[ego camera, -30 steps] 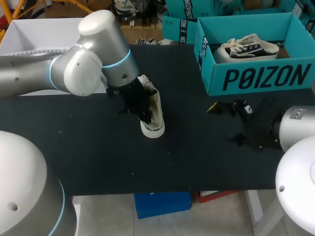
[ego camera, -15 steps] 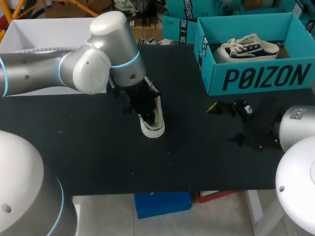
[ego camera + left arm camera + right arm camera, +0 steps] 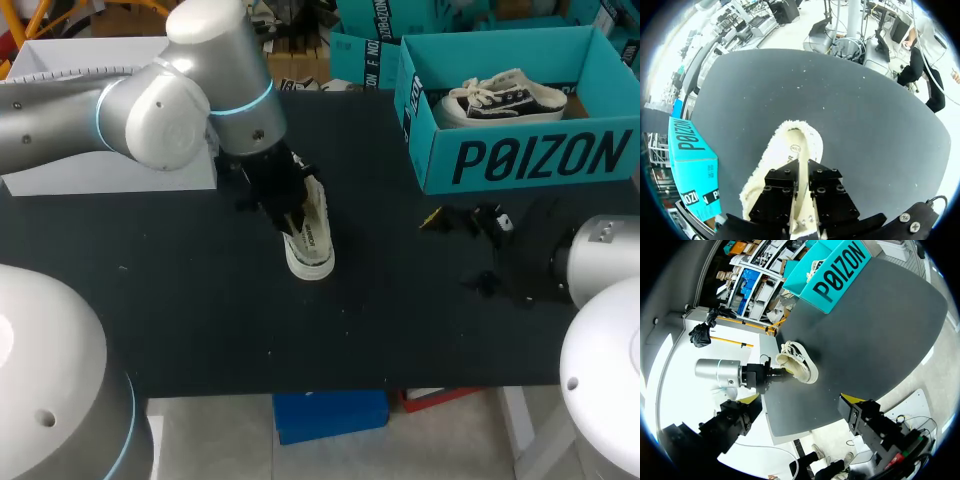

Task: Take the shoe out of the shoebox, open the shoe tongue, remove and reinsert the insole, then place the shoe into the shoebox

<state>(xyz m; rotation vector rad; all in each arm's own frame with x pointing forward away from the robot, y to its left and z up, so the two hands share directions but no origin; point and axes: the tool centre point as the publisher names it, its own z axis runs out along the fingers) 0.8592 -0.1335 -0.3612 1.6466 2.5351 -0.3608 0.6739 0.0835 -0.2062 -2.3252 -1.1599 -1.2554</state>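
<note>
A cream shoe [image 3: 312, 242] with a fleecy lining stands on the black table [image 3: 400, 320], left of the middle. My left gripper [image 3: 284, 200] hangs over its tongue and middle and partly hides the opening. In the left wrist view that gripper [image 3: 802, 202] is right above the shoe [image 3: 785, 150], with the pale insole [image 3: 798, 148] showing ahead of it. The teal shoebox [image 3: 520, 158] stands at the back right with a dark-and-white sneaker [image 3: 505, 98] inside. My right gripper [image 3: 467, 221] hangs in front of the box, open and empty, well away from the shoe [image 3: 799, 366].
A white box [image 3: 90, 55] stands at the back left behind my left arm. More teal boxes [image 3: 362, 45] sit past the table's far edge. Bare black tabletop stretches between the shoe and the near edge.
My left arm has drawn up over the shoe, uncovering more of its opening. The shoe and the right arm have stayed where they were.
</note>
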